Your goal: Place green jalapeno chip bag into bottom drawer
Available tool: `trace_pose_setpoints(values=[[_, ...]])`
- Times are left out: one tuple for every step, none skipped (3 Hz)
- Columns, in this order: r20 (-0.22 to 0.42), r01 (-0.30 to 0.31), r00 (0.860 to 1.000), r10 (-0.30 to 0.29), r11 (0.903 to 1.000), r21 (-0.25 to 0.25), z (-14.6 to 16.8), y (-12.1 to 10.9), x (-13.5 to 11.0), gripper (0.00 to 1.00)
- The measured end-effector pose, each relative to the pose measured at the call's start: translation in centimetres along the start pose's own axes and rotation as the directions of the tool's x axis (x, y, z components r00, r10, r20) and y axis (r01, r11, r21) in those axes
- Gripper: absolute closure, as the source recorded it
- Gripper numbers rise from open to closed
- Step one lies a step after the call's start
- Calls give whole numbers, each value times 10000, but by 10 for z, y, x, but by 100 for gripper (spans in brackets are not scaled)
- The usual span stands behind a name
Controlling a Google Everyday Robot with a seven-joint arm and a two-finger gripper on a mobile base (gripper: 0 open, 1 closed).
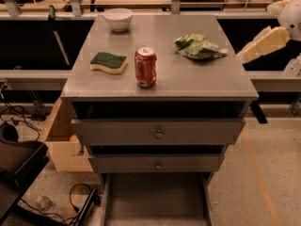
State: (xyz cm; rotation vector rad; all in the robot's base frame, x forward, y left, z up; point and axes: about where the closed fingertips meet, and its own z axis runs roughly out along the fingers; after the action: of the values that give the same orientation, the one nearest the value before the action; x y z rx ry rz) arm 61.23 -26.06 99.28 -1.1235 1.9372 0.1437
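The green jalapeno chip bag lies crumpled on the grey cabinet top, at its back right. My gripper is a cream part reaching in from the right edge, tip pointing left. It hovers just right of the bag, by the cabinet's right edge, and is apart from the bag. The bottom drawer is pulled out at floor level below the cabinet, and its flat grey floor is bare. Its front end is cut off by the frame.
A red soda can stands at the front middle of the top. A green-topped yellow sponge lies to its left, a white bowl at the back. Two upper drawer fronts sit slightly open. A wooden box and cables are on the floor at the left.
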Motion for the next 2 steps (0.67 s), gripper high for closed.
trace_pose_setpoints(values=[[1993,-1046,9762,856,9907,870,30,-56,-5,0],[2306,-1276,9684,949,9831,1314,36,-72,-6,0]])
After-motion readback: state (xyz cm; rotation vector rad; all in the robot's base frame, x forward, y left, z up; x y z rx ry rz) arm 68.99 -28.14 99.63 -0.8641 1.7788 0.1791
